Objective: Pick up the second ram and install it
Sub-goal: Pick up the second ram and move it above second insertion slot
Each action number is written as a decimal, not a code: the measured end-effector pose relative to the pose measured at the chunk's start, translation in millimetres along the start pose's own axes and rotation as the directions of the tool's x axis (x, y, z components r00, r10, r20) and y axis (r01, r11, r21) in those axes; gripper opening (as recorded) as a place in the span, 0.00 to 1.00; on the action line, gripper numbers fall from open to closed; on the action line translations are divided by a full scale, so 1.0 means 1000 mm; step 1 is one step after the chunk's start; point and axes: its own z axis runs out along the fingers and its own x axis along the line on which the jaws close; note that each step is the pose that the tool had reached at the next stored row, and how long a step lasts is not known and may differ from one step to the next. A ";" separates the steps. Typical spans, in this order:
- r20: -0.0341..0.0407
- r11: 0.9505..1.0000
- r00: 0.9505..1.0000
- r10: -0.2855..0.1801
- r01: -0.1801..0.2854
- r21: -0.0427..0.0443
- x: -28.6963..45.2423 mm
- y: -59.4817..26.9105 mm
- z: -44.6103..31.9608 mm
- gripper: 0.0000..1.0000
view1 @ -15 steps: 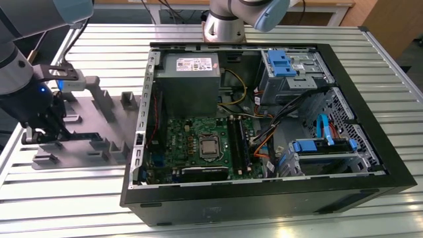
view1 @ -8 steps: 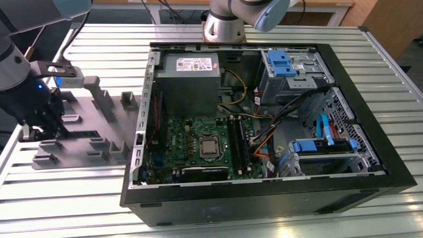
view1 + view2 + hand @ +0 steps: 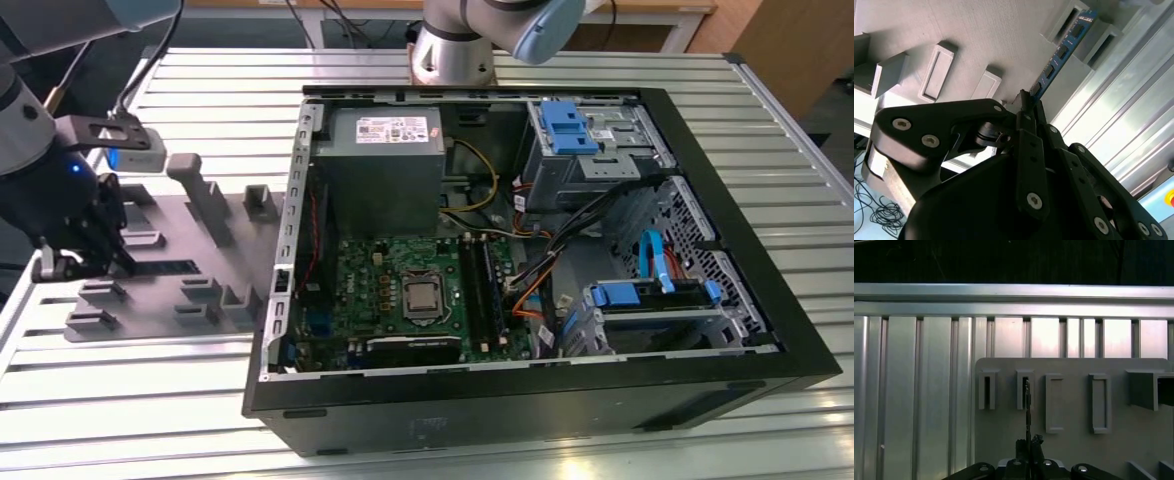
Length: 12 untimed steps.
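Gripper (image 3: 1026, 100): black fingers clenched on the near end of the second ram (image 3: 1061, 50), a narrow blue circuit-board stick with dark chips. Stick stands on edge. Its long axis runs straight away from the fingertips, with the far end free in the air above the grey moulded plastic tray (image 3: 1074, 440). The tray lies at the exterior view's left, beside the open black computer case (image 3: 534, 400). White label (image 3: 394, 130) on the grey power-supply box (image 3: 380, 185); print not legible.

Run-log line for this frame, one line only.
phase: pick | gripper: shut on second ram | ram: far end free above grey tray | place: exterior view's left of open PC case
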 end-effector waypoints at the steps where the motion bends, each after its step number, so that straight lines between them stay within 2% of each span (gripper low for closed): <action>1: 0.000 1.000 1.000 0.000 0.000 0.000 0.0000 0.0000 -0.0007 0.14; 12: 0.000 1.000 1.000 0.000 0.000 0.000 0.0000 0.0001 -0.0121 0.14</action>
